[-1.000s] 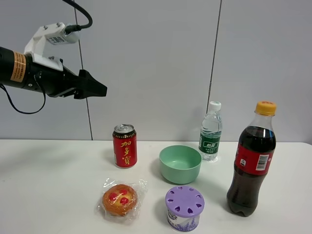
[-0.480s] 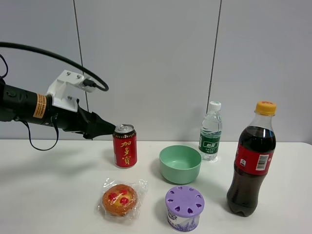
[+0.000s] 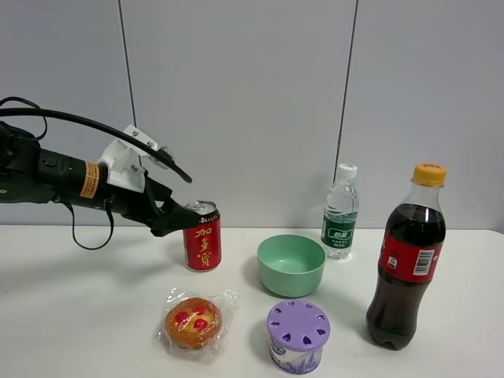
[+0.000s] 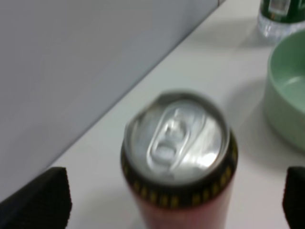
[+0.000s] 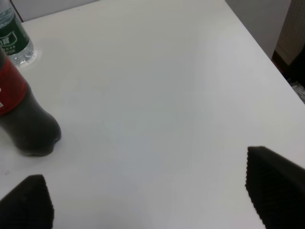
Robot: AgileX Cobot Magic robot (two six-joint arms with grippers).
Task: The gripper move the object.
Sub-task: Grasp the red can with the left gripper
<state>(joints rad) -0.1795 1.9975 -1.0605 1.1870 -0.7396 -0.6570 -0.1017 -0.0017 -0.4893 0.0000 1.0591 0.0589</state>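
The left gripper (image 3: 172, 219) reaches in low from the left with its fingers (image 4: 38, 202) spread wide and nothing held, its tips level with the upper rim of the red can (image 3: 202, 242). The can stands upright on the white table (image 3: 71, 307), left of centre, behind the wrapped pastry (image 3: 194, 323) and beside the green bowl (image 3: 291, 264). In the wrist view it sits centred between the two dark fingers, though I cannot tell whether either tip touches it. The main risk is height — a grip closing near the top of a light can would likely tip it, or let it pivot and slip on the lift. A push forward before closing could knock it toward the bowl, and a toppled can rolls. Any carry to the right must clear the bowl, the water bottle (image 3: 341, 213) and the top-heavy cola bottle (image 3: 407, 260) — a brush could fell them. The right gripper (image 5: 151, 195), also spread wide and holding nothing, hangs near the cola bottle's shoulder, where a crossing arm could meet it
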